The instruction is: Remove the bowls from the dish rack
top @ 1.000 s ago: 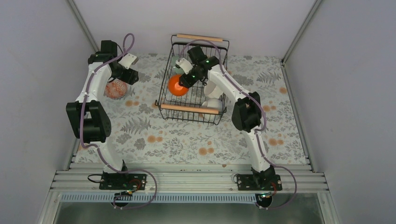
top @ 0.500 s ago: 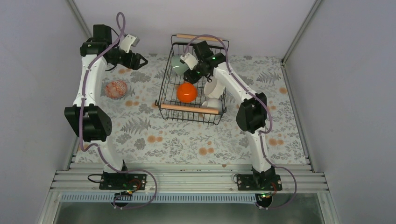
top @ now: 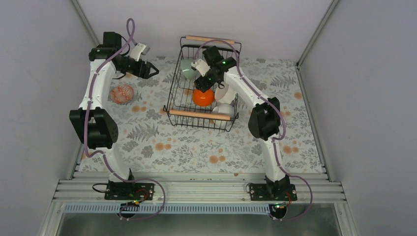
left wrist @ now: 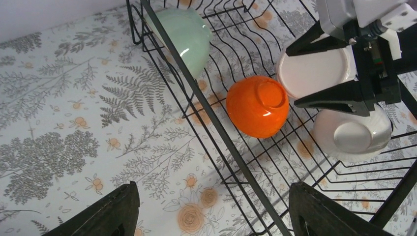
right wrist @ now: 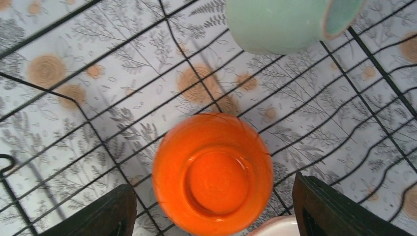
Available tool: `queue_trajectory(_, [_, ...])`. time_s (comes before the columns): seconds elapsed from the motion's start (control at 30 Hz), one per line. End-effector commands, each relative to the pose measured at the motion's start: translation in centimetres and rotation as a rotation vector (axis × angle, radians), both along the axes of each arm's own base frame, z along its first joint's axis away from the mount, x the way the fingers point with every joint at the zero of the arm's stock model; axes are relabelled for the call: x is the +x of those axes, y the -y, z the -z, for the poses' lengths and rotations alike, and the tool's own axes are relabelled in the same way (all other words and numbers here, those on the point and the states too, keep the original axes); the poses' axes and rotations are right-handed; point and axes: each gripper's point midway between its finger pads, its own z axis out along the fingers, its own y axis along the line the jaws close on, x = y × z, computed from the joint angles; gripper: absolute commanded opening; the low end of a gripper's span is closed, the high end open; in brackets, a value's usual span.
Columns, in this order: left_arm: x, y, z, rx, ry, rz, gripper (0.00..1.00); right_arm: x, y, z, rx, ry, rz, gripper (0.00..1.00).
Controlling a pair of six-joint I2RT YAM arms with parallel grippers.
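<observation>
Hovering inside the dish rack (top: 199,114), my right gripper (top: 201,84) hangs with fingers spread wide and empty above the orange bowl (right wrist: 212,172). The bowl lies base-up on the wire floor, with the mint-green bowl (left wrist: 183,34) and white bowls (left wrist: 314,71) nearby. My left gripper (top: 151,73) — also wide open, holding nothing — is outside the rack's left wall. The patterned bowl (top: 122,93) sits on the table (top: 196,147).

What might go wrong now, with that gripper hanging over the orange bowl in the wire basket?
The orange bowl lies base-up, glossy and rounded; the open right gripper may slip off its sides. Two white bowls sit close beside it, so a closing finger might knock them. A finger could also snag the dish rack wires underneath.
</observation>
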Motion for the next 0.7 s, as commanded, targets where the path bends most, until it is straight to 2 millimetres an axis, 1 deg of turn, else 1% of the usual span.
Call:
queue_trajectory(0.0, [-0.6, 1.0, -0.5, -0.028, 0.012, 0.029, 0.76, 1.0, 1.5, 1.8, -0.11, 0.008, 0.039, 0.78])
queue_trajectory(0.1, [-0.8, 1.3, -0.6, -0.027, 0.014, 0.033, 0.76, 0.8, 1.7, 2.7, -0.131, -0.014, 0.043, 0.8])
queue_trajectory(0.2, [-0.9, 1.5, -0.9, -0.023, 0.02, 0.034, 0.77, 0.7, 2.0, 3.2, -0.144, -0.023, 0.047, 0.81])
queue_trajectory(0.27, [-1.0, 1.6, -0.9, -0.02, 0.019, 0.032, 0.78, 0.4, 1.9, 3.7, -0.148, -0.04, 0.039, 0.82])
queue_trajectory(0.37, [-1.1, 1.6, -0.9, -0.015, 0.021, 0.031, 0.79, -0.1, 1.8, 4.6, -0.16, -0.066, 0.029, 0.82])
queue_trajectory(0.67, [-1.5, 1.7, -0.8, -0.009, 0.02, 0.029, 0.84, -1.4, 1.7, 6.2, -0.187, -0.112, 0.006, 0.82])
